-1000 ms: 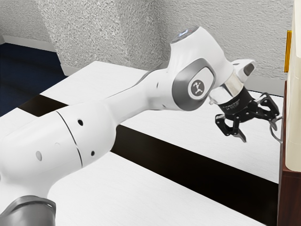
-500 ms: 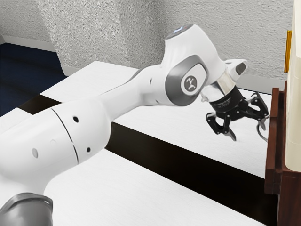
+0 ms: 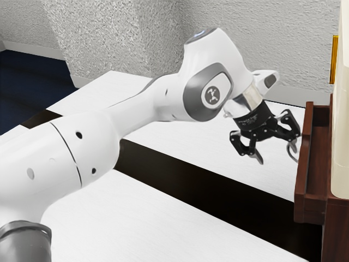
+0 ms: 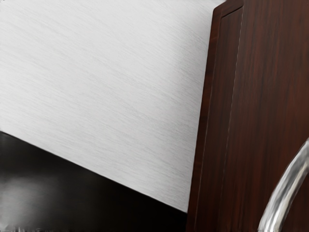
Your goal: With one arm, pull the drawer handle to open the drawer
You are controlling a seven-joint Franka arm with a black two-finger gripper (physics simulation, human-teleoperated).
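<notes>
With the exterior view read as a clock dial centred on the gripper (image 3: 278, 150), 12 o'clock at its upper edge, positions are as follows. Gripper: fingers spread wide apart, not closed together on anything. One finger, at 2 to 3 o'clock, is at the handle (image 3: 293, 152), seemingly inside its loop; whether it touches the metal cannot be told. The other finger, at 7 to 8 o'clock, stands clear of the handle over the table (image 3: 207, 144). The hand is tilted, with its fingers angled down toward 4 to 5 o'clock.

Drawer (image 3: 314, 202): partly open, at 3 to 4 o'clock. Its front (image 3: 302, 180) stands out from the cabinet (image 3: 336, 232), and some of the dark wooden interior is visible between them. Full extent of travel cannot be judged. Handle: curved metal, at 3 o'clock, on the outer face of the drawer front, on the gripper's side.

Surroundings: a pale block (image 3: 341, 120) sits above the cabinet at 2 o'clock; a yellow strip (image 3: 334, 60) at 1 o'clock. The arm (image 3: 90, 147) reaches in from 8 to 9 o'clock. The table is white, crossed by a black band (image 3: 218, 185) at 8 o'clock.

Wrist view: part of the handle (image 4: 286, 191) shows as a shiny arc against reddish-brown wood; beside the wood's edge lie the white tabletop and black band.
</notes>
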